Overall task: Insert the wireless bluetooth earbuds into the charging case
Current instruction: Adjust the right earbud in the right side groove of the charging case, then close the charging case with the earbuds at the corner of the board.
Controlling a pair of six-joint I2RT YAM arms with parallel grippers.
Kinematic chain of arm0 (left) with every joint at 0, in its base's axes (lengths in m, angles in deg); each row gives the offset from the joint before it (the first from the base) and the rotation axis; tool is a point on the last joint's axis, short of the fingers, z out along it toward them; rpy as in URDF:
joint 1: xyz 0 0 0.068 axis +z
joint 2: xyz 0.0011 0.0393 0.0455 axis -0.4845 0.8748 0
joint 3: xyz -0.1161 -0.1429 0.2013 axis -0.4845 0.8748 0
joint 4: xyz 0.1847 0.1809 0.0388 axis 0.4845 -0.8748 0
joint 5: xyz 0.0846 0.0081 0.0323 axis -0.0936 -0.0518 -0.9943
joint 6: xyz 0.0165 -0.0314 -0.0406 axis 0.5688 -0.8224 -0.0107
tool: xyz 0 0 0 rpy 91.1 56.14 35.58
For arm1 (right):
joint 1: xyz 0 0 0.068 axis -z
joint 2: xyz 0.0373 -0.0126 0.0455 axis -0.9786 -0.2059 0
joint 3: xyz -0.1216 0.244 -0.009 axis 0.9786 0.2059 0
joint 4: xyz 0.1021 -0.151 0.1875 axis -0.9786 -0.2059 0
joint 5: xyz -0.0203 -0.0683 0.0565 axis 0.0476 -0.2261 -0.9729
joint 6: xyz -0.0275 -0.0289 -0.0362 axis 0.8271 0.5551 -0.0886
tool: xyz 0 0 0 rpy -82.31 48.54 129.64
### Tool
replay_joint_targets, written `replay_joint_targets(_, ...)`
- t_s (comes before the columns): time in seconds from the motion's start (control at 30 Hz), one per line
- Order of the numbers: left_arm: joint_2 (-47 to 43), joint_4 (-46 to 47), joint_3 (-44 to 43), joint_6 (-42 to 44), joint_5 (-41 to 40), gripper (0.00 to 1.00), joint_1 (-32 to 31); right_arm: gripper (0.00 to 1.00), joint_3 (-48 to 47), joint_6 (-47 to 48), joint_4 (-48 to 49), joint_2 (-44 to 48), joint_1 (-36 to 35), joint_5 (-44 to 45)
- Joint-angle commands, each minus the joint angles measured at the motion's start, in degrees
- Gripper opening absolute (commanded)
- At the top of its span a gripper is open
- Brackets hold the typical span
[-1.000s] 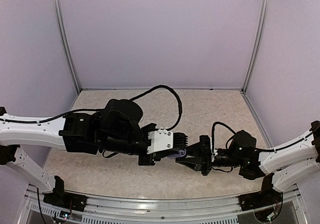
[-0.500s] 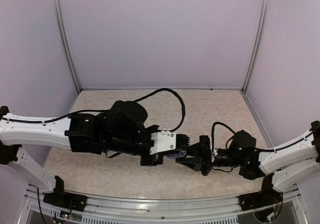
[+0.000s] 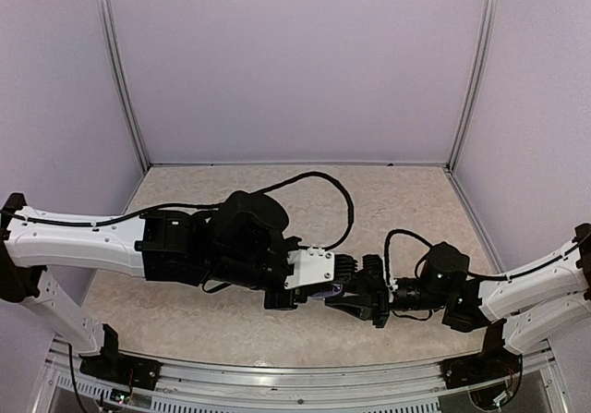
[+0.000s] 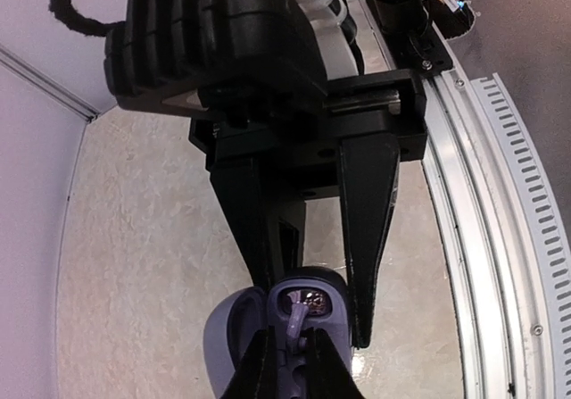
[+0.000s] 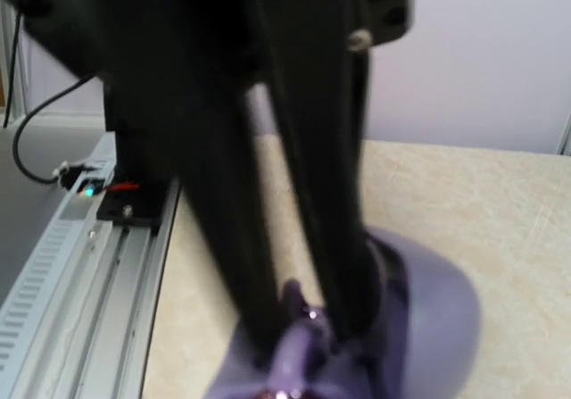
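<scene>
The right hand [image 4: 312, 305] is clamped on the open purple-grey charging case [image 4: 234, 328], one finger down each side of the base. This braces the case so it cannot slide or twist while something is pressed into it. The case's open face is turned toward the left hand [image 4: 293, 363], which gives that hand a straight line into the wells. The lid hangs off to one side of the right hand's fingers and out of the path. The case's long axis runs along those fingers. Whether it rests on the counter [image 4: 134, 238] or is held just above it I cannot tell.

The left hand is pinched tight on a dark purple earbud [image 4: 294, 317], its two fingertips closed on the end nearest its own wrist. The bud sits just ahead of those fingertips, at the mouth of the case's nearer well and between the right hand's fingers. It looks partly in, not yet seated. Its long axis seems to lie roughly in line with the left fingers, with the rounded end leading into the well, though the right wrist view is too blurred to confirm. I judge that gripping by the tail end keeps the fingertips off the case rim.

No other earbuds show here.
</scene>
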Motion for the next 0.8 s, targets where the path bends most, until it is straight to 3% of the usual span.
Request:
replay_joint_targets(0.0, -0.41, 1.45, 0.69, 0.44, -0.48, 0.24, -0.96, 0.0, -0.78, -0.53, 7.21, 2.31, -1.0, -0.12)
replay_joint_targets(0.1, -6.45, 7.3, 4.04, 1.21, 0.2, 0.44, -0.96, 0.0, -0.29, -1.14, 7.32, 2.12, -0.96, 0.65)
replay_joint_targets(0.23, -13.55, 13.53, 8.44, 1.76, -0.79, 0.6, -0.84, 0.0, 0.13, -1.63, 7.63, 1.65, -0.96, 1.18)
replay_joint_targets(0.33, -15.27, 15.12, 10.19, 0.12, -1.24, 0.7, 0.45, 0.0, 0.08, -1.97, 7.87, 1.4, -1.0, 0.68)
replay_joint_targets(0.47, -15.53, 16.16, 12.1, -3.14, 0.39, 0.92, 3.43, 0.0, -0.53, -1.69, 7.72, 1.5, -1.0, -0.86)
replay_joint_targets(0.6, -13.17, 14.99, 12.0, -4.18, 4.88, 0.96, 4.68, 0.0, -1.48, -0.86, 6.53, 2.01, -1.01, -2.13)
replay_joint_targets(0.77, -10.83, 14.37, 11.86, -3.44, 12.06, 0.89, 4.89, 0.0, -2.86, 0.23, 4.8, 2.16, -1.0, -2.91)
